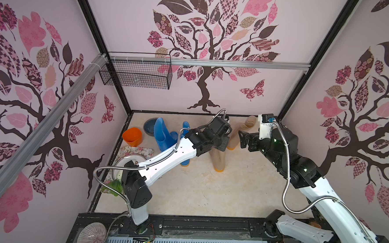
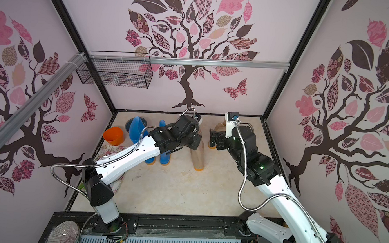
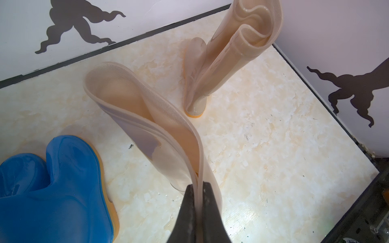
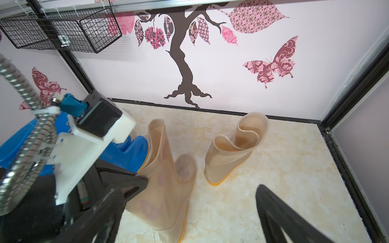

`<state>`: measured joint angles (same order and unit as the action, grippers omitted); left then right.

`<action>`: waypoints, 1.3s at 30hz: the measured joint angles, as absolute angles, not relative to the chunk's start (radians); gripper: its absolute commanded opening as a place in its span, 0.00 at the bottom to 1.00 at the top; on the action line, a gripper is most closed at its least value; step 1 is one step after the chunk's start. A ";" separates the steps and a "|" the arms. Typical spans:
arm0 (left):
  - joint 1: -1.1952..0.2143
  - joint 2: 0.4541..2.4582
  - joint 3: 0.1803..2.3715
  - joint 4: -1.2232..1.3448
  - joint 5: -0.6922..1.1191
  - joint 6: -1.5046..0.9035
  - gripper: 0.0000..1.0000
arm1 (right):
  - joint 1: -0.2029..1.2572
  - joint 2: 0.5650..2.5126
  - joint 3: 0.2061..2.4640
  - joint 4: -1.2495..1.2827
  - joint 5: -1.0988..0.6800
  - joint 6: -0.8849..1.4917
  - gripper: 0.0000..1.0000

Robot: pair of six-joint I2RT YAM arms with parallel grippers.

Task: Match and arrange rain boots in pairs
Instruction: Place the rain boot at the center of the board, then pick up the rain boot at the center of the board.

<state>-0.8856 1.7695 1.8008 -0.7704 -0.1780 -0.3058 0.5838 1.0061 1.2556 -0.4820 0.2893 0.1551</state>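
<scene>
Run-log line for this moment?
left gripper: jaws shut on rim of translucent beige rubber boot | right gripper: jaws open, empty | other beige boot: upright, apart | glossy blue rubber boots: side by side

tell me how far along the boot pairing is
Looks done: the blue boots, one beside the other, stand together. In hand: the left tool is shut on the rim of a beige boot. Left: bring it next to the second beige boot, which stands apart from it; the right tool is open and empty.
</scene>
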 measured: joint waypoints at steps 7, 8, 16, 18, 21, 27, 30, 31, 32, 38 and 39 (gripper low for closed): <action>-0.888 1.763 1.797 -0.762 -0.181 -0.298 0.28 | 0.529 1.084 1.317 -0.522 0.274 0.184 1.00; -0.888 1.762 1.796 -0.759 -0.183 -0.298 0.30 | 0.520 1.094 1.331 -0.529 0.268 0.189 1.00; -0.888 1.717 1.791 -0.740 -0.194 -0.290 0.49 | 0.459 1.206 1.457 -0.584 0.210 0.248 1.00; -0.888 1.703 1.791 -0.735 -0.197 -0.286 0.53 | 0.384 1.251 1.485 -0.591 0.136 0.292 0.99; -0.888 1.685 1.792 -0.727 -0.201 -0.285 0.54 | 0.291 1.314 1.507 -0.613 0.061 0.350 0.99; -0.888 1.652 1.792 -0.726 -0.235 -0.258 0.61 | 0.267 1.422 1.563 -0.660 0.017 0.452 0.98; -0.887 1.638 1.793 -0.727 -0.262 -0.237 0.62 | 0.268 1.465 1.610 -0.691 0.014 0.495 0.97; -0.885 1.634 1.793 -0.727 -0.268 -0.231 0.62 | 0.268 1.478 1.625 -0.696 0.015 0.507 0.97; -0.882 1.630 1.794 -0.727 -0.273 -0.226 0.62 | 0.266 1.488 1.634 -0.699 0.018 0.519 0.96; -0.820 1.596 1.792 -0.734 -0.273 -0.216 0.63 | 0.237 1.507 1.637 -0.725 0.022 0.551 0.97; -0.807 1.588 1.791 -0.735 -0.271 -0.216 0.62 | 0.230 1.510 1.637 -0.730 0.024 0.552 0.98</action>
